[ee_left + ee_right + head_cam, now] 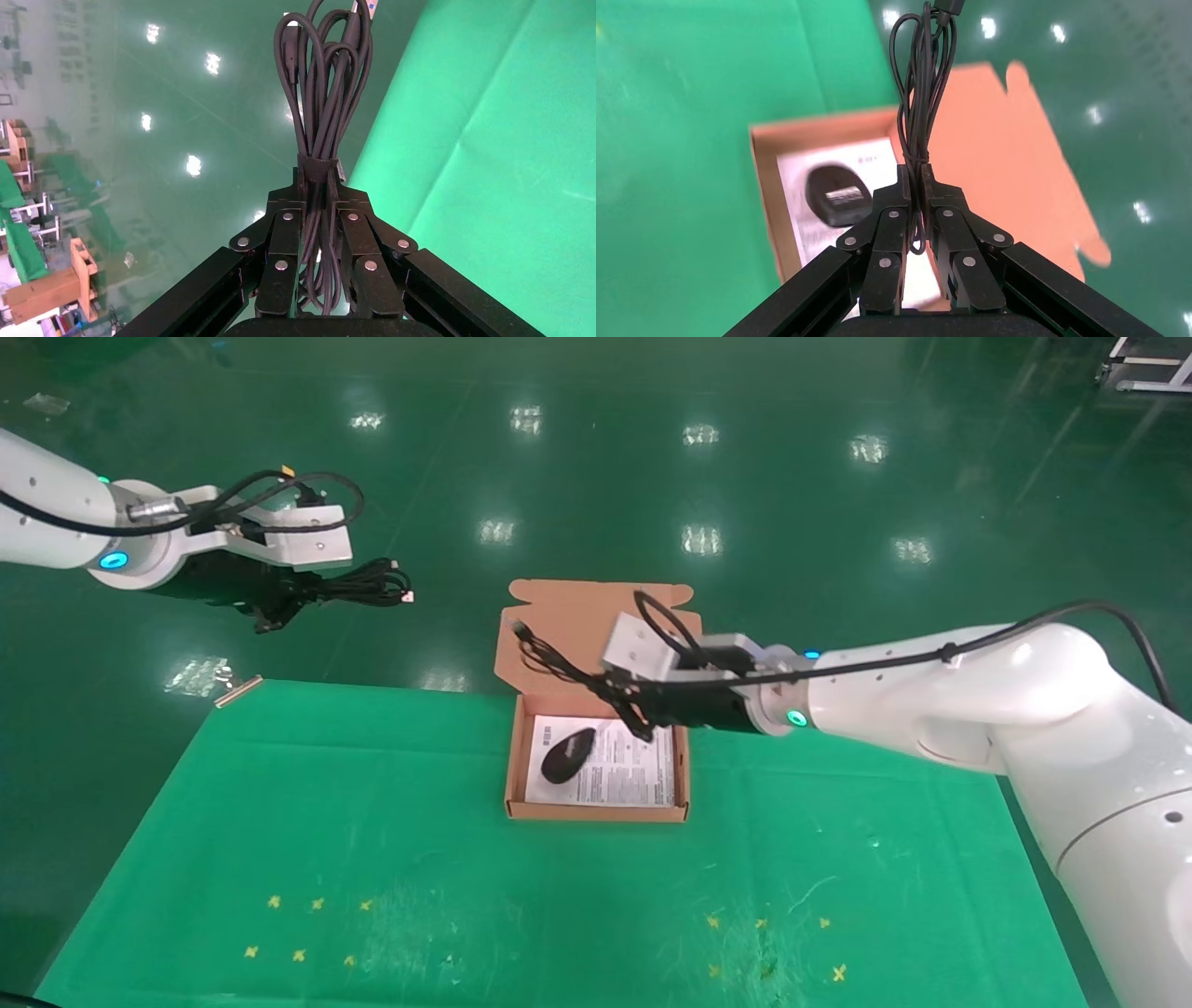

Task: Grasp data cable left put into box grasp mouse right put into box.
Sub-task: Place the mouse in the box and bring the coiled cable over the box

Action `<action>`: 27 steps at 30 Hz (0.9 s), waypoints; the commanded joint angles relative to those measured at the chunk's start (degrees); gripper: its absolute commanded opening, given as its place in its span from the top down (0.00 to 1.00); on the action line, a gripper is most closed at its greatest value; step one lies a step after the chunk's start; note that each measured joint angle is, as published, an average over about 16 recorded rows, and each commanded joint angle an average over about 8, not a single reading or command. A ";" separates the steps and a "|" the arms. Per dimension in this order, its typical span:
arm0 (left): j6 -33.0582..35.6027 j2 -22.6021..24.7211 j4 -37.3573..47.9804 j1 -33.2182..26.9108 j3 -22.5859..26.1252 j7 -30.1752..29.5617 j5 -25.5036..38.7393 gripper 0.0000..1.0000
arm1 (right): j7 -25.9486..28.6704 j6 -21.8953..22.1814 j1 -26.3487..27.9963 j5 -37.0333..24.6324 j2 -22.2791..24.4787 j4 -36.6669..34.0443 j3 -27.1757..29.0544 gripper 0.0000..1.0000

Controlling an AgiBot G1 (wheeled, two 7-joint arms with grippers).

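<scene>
The box (510,775) stands open at the far middle of the green table, its flap lid (596,617) laid back. The black mouse (568,754) hangs by its cord over the white sheet inside, on the left side, label side showing in the right wrist view (838,194). My right gripper (635,714) hovers over the box's far right part, shut on the mouse's thin cord (923,77), whose loops stick out over the lid (996,154). My left gripper (296,593) is high at the far left, off the table, shut on the data cable (368,584), a strapped looped bundle (327,84).
The green cloth (372,859) covers the table, with yellow cross marks near the front left and front right. A small metal bar (238,691) lies at the table's far left corner. Shiny green floor lies beyond the table.
</scene>
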 commanded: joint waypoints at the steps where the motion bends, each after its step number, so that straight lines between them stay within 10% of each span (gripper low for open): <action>1: 0.08 -0.15 -0.49 0.10 0.03 -0.38 0.16 1.00 | -0.25 0.89 0.11 -0.43 -0.03 -1.76 -0.61 1.00; 17: 0.26 -0.54 -1.71 0.34 0.12 -1.33 0.57 1.00 | 2.73 6.44 -2.17 3.56 -1.14 0.28 -11.25 1.00; 25: 0.30 -0.59 -1.88 0.37 0.12 -1.43 0.62 1.00 | 5.06 8.60 -1.82 5.81 -0.80 1.60 -15.49 0.09; 27: 0.30 -0.60 -1.90 0.37 0.13 -1.43 0.62 1.00 | 5.21 8.72 -1.89 6.17 -0.48 2.14 -15.97 0.00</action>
